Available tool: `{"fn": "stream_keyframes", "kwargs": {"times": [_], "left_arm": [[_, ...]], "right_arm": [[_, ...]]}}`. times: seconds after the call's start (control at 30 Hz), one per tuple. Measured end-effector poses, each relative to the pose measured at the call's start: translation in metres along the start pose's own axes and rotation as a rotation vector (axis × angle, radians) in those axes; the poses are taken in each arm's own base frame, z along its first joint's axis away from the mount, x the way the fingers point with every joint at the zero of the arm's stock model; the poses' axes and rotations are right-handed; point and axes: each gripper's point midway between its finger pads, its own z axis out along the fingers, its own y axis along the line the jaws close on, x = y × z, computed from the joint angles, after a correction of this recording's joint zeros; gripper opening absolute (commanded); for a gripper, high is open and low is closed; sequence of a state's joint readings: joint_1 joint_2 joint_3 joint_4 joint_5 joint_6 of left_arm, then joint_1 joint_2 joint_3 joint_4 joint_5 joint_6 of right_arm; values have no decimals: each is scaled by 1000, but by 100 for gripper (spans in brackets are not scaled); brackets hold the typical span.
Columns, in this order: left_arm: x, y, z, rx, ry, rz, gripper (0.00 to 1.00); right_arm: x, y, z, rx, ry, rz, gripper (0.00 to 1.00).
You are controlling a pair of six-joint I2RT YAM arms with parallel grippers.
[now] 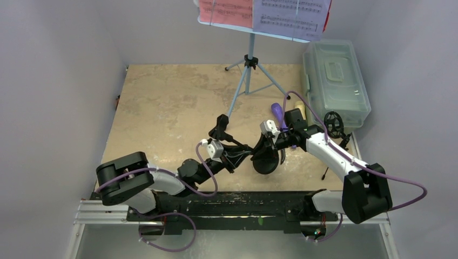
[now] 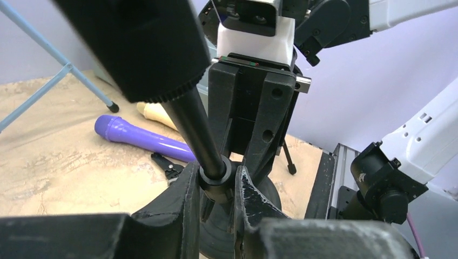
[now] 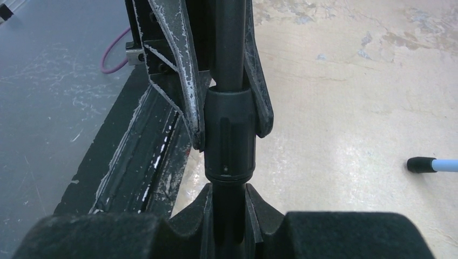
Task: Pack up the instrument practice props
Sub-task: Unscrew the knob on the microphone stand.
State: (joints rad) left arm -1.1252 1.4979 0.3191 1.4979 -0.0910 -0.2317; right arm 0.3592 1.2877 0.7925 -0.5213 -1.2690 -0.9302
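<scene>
The black round-base pole (image 1: pixel 237 143) hangs tilted over the table's front middle, its round base (image 1: pixel 266 159) lowest. My left gripper (image 2: pixel 216 181) is shut on the collar (image 2: pixel 215 175) partway up the pole. My right gripper (image 3: pixel 229 202) is shut on the same pole (image 3: pixel 229 145), facing the left one. Behind them lie the purple microphone (image 2: pixel 143 139) and the cream microphone (image 2: pixel 156 114). The light-blue music desk (image 1: pixel 248 70) stands at the back with red (image 1: pixel 224 11) and purple (image 1: pixel 291 13) pages. The black mic tripod (image 1: pixel 333 125) stands at the right.
A translucent grey-green box (image 1: pixel 336 81) with its lid shut sits at the back right. One blue stand leg's rubber tip (image 3: pixel 421 164) shows near the right gripper. A small black clip (image 2: pixel 167 164) lies beside the purple microphone. Grey walls close in on both sides.
</scene>
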Motion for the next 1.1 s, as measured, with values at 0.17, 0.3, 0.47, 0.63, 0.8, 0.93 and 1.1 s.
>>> {"fn": "stream_keyframes", "kwargs": {"times": [0.17, 0.3, 0.47, 0.63, 0.8, 0.93, 1.1], "left_arm": [[1, 12, 1, -91, -12, -117, 0], [3, 27, 1, -211, -44, -293, 0], [4, 49, 8, -397, -94, -534, 0], [13, 71, 35, -671, -31, -667, 0], [16, 79, 33, -789, -22, -747, 0], [21, 79, 30, -815, -9, -779, 16], [18, 76, 29, -811, -3, -781, 52]], "right_arm": [[2, -10, -1, 46, 26, 37, 0], [3, -24, -1, 117, 55, 87, 0], [4, -43, -4, 217, 71, 140, 0], [11, -66, -17, 350, 91, 180, 0], [11, -73, -19, 392, 94, 188, 0], [15, -70, -17, 392, 99, 209, 0], [14, -68, -15, 381, 91, 212, 0]]}}
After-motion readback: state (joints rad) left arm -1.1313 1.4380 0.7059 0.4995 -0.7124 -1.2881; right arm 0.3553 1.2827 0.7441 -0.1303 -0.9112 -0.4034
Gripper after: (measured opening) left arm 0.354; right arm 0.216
